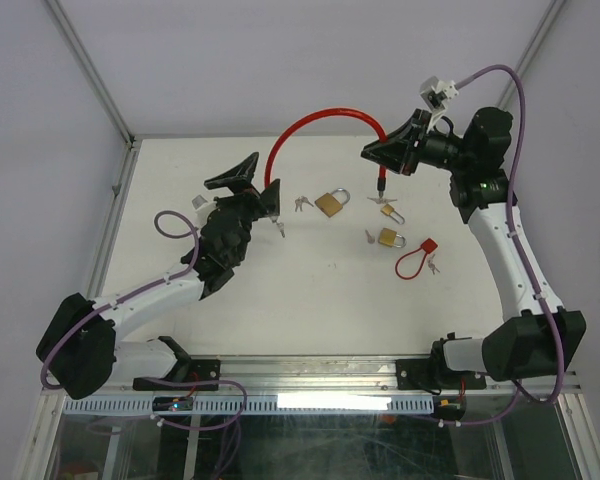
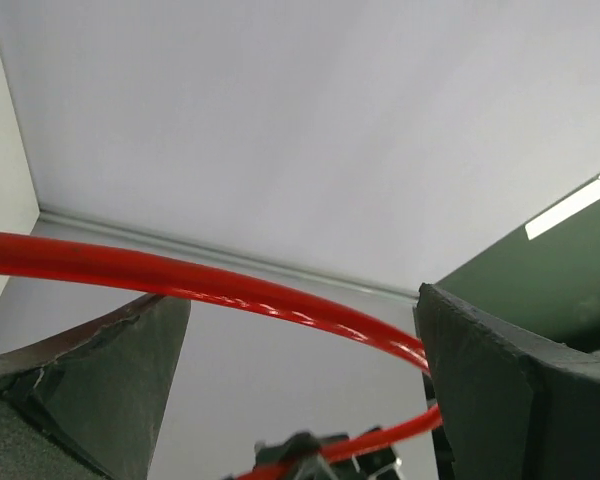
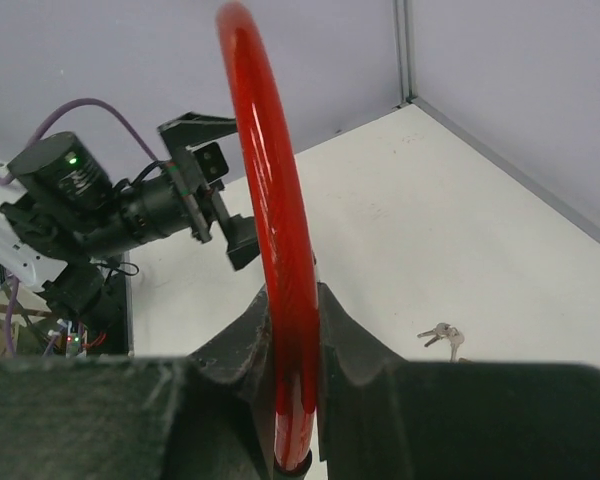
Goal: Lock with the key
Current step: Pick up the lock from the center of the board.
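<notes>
On the table (image 1: 170,180), a padlock (image 1: 330,204) lay near the middle, with a pair of keys (image 1: 301,203) just to its left. To its right lay another key set (image 1: 388,209), and nearer the arms a second padlock (image 1: 391,238) with a key (image 1: 370,236) just to its left. Right of that padlock sat a small loop lock (image 1: 416,260), its keys (image 1: 433,265) touching its right side. Above these things the cable (image 1: 320,116) arched over the far half of the table, from the left gripper (image 1: 252,186) on the left across to the right gripper (image 1: 381,156) on the right, its end hanging below that gripper.
</notes>
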Controlling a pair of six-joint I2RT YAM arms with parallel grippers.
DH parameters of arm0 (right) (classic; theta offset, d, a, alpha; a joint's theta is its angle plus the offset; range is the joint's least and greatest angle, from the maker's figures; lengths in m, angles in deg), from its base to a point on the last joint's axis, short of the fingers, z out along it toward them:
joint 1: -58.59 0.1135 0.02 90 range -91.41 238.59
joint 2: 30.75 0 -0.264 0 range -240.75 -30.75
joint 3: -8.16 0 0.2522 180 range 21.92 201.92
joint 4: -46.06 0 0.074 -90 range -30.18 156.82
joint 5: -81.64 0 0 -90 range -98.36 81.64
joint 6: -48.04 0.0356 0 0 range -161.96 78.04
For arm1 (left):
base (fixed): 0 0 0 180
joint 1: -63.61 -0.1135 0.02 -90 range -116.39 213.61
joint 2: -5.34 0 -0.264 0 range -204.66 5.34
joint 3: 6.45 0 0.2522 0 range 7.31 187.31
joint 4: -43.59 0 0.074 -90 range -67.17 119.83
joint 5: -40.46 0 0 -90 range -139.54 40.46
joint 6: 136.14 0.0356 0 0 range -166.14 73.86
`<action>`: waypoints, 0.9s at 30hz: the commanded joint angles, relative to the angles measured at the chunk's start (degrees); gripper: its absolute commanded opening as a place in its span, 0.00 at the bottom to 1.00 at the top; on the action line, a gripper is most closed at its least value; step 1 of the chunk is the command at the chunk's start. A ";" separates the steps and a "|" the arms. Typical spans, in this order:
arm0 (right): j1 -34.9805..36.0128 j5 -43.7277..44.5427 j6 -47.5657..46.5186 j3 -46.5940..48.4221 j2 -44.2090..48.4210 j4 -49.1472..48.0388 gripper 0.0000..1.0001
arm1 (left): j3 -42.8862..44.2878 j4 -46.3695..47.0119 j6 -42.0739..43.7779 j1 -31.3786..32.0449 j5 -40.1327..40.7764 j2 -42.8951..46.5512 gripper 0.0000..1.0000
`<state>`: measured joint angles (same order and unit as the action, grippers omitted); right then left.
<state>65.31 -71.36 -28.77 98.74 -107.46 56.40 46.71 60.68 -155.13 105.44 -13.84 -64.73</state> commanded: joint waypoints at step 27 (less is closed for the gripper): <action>5.05 -13.98 -53.41 -11.22 8.59 39.17 0.25 | 23.19 28.60 59.09 -19.50 -39.37 -8.75 0.00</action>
<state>66.25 -80.72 -65.49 85.84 -98.21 83.83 61.18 86.38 -116.03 85.92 -37.31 -75.65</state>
